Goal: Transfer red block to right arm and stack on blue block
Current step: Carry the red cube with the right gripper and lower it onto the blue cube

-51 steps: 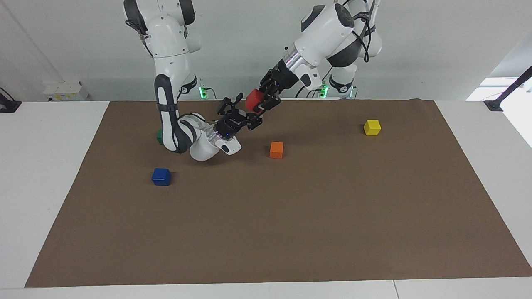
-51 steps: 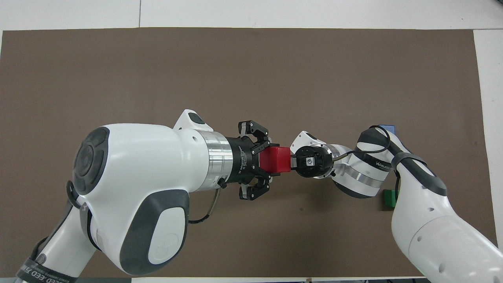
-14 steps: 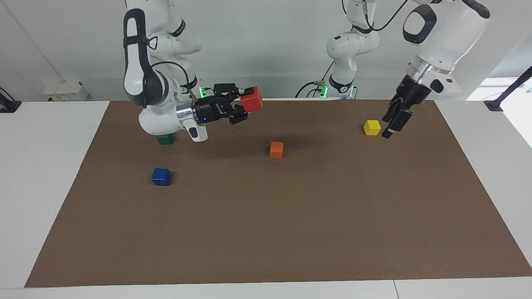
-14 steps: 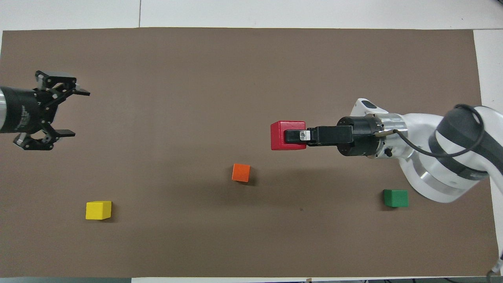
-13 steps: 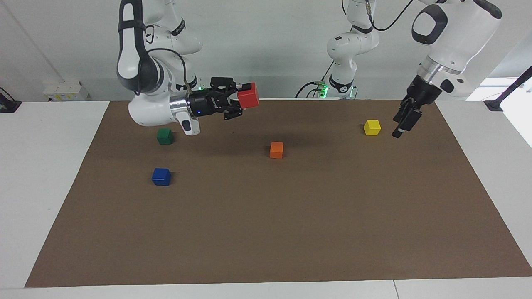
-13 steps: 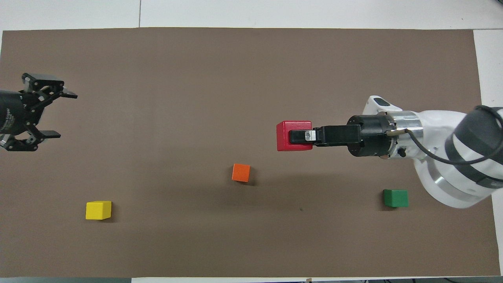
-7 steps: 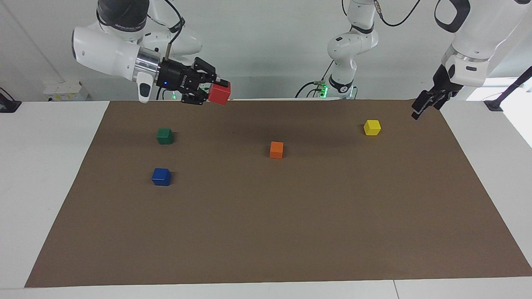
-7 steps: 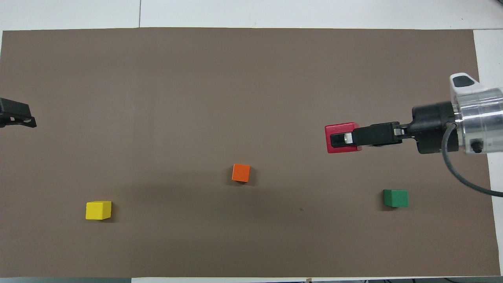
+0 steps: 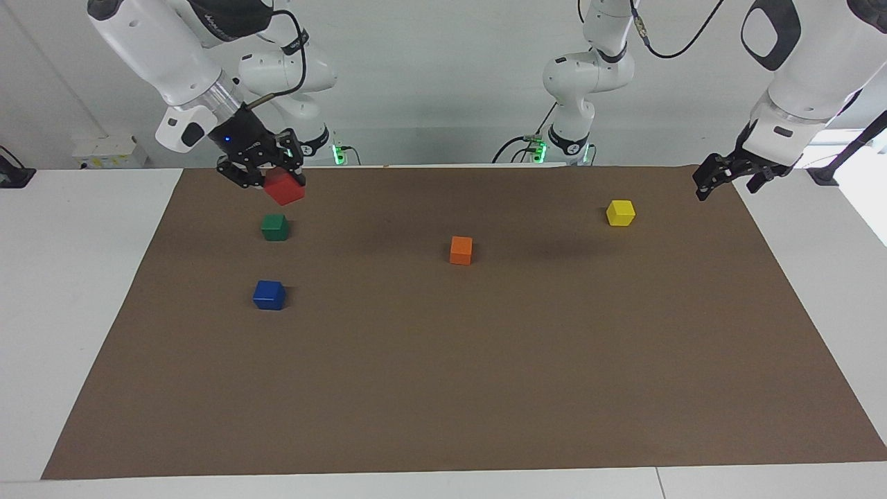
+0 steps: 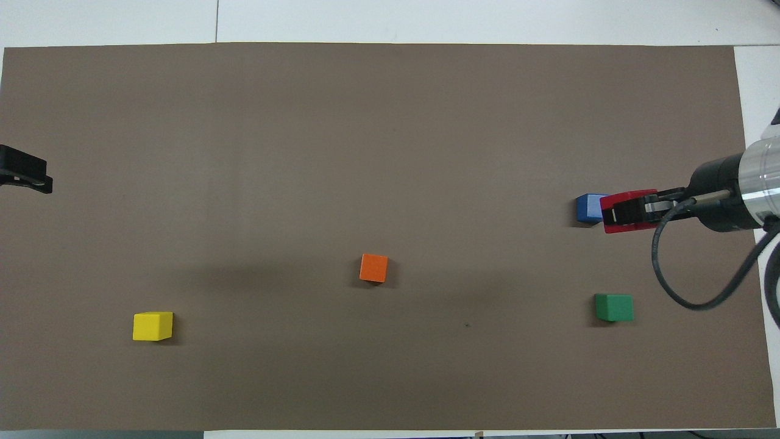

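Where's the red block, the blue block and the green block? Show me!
red block (image 9: 285,188), facing view, on its front face below the right gripper (image 9: 267,168).
blue block (image 9: 269,295), facing view, middle of the cube.
green block (image 9: 274,227), facing view, middle of the cube.

Cubes: five total. One red block (image 9: 284,187), one blue block (image 9: 269,294), one green cube (image 9: 274,226), one orange cube (image 9: 461,249), one yellow cube (image 9: 620,212). Robot arms: two. Brown mat (image 9: 485,360): one.
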`<state>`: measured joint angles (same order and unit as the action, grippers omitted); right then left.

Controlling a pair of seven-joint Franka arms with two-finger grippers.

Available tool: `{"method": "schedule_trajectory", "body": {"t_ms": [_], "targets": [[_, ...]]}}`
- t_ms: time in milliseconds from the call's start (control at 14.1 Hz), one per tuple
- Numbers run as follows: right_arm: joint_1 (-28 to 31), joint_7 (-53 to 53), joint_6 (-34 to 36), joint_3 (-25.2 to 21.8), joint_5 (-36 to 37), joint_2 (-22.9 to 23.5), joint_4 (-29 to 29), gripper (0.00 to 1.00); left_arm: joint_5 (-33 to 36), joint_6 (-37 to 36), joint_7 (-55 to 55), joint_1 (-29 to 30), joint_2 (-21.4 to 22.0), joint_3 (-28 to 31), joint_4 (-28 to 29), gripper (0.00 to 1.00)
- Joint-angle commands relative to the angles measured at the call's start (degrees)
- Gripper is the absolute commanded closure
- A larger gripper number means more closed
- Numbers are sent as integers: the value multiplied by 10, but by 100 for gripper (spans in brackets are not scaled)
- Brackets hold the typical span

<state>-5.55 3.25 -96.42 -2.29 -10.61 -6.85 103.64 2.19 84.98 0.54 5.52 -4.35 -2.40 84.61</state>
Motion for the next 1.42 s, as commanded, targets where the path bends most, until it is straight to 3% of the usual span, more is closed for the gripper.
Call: {"method": "schedule_trajectory", "body": {"t_ms": [0, 284, 497, 710, 1066, 1350], "targets": [[6, -48, -13, 8, 78, 21, 11, 100, -24, 15, 11, -10, 36, 16, 57, 0], [23, -70, -89, 7, 117, 83, 53, 100, 24, -10, 48, -53, 54, 17, 46, 0], [23, -95, -175, 7, 154, 109, 99, 100, 14, -17, 58, -56, 52, 15, 35, 0], [21, -113, -216, 7, 170, 132, 118, 100, 9, -17, 53, -61, 54, 21, 37, 0], [30, -113, -312, 7, 187, 143, 166, 100, 9, 19, 19, -76, 53, 14, 45, 0], [33, -112, -334, 7, 187, 141, 181, 100, 10, 21, 32, -78, 53, 21, 70, 0]]}}
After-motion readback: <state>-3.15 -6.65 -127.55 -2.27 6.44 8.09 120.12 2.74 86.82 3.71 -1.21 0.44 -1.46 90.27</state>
